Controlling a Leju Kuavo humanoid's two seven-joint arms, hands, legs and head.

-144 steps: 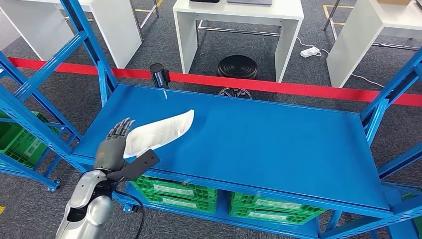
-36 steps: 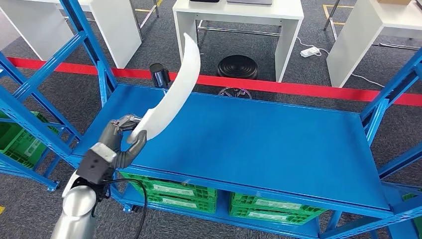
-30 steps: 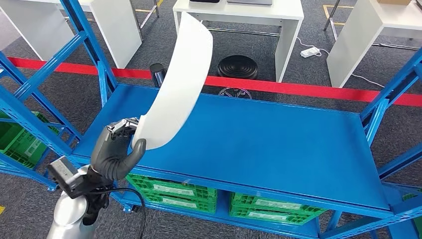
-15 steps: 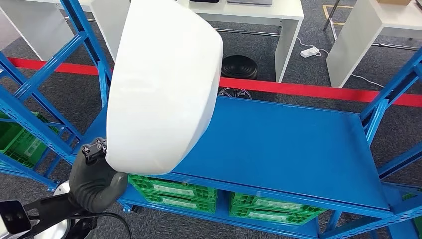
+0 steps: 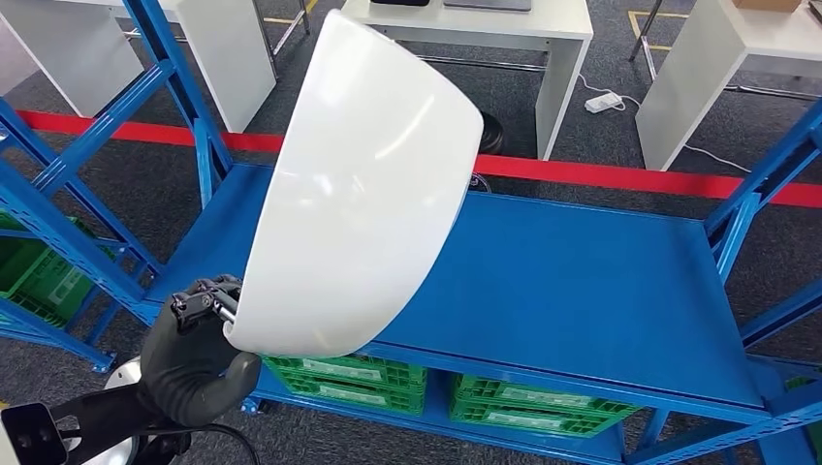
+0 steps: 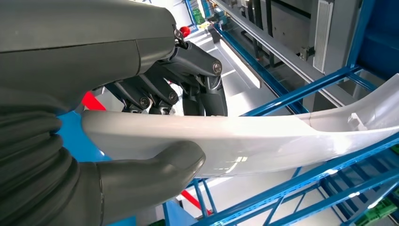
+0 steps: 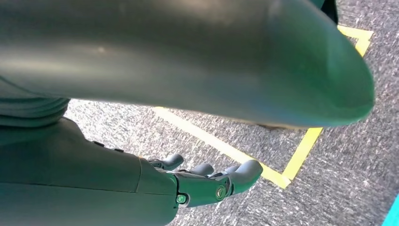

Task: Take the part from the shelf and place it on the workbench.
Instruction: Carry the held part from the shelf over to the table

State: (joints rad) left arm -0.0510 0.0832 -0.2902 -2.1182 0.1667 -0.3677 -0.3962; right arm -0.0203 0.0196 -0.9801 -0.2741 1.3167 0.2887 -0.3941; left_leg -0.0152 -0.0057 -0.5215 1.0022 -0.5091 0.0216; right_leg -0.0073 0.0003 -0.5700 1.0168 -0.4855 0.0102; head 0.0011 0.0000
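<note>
A large curved white plastic part [image 5: 359, 184] stands lifted high above the blue shelf [image 5: 582, 281], its broad face toward me. My left hand [image 5: 194, 349] grips its lower edge at the shelf's front left corner. Up close, the thumb [image 6: 155, 174] presses one face of the white part [image 6: 263, 136] and the dark fingers [image 6: 188, 75] clamp the other. My right hand [image 7: 207, 181] hangs over grey carpet with its fingers slightly curled and nothing in them.
The blue shelf's upright posts [image 5: 184, 87] rise on both sides. Green crates [image 5: 339, 373] sit on the tier below. A red barrier tape [image 5: 630, 179] runs behind the shelf, with white tables [image 5: 475, 39] beyond. Yellow floor lines [image 7: 301, 150] lie under the right hand.
The left hand took hold of the part lying on the shelf, lifted it and tilted it upright. In the last half second the part swung slightly right and nearer to me.
</note>
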